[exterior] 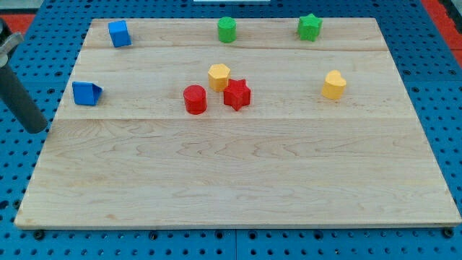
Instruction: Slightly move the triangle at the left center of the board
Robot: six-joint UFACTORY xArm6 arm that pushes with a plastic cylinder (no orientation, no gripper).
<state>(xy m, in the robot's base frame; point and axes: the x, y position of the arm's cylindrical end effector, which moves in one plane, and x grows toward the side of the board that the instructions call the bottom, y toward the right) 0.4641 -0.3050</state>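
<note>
The blue triangle [86,93] lies at the left centre of the wooden board [238,180]. My tip [36,129] is off the board's left edge, below and to the left of the triangle, apart from it. The rod leans up toward the view's top left.
A blue cube [119,33] sits at the top left. A green cylinder [227,29] and a green star [310,27] are along the top. A red cylinder [195,99], a yellow hexagon [219,76] and a red star [237,94] cluster mid-board. A yellow heart [333,84] is right.
</note>
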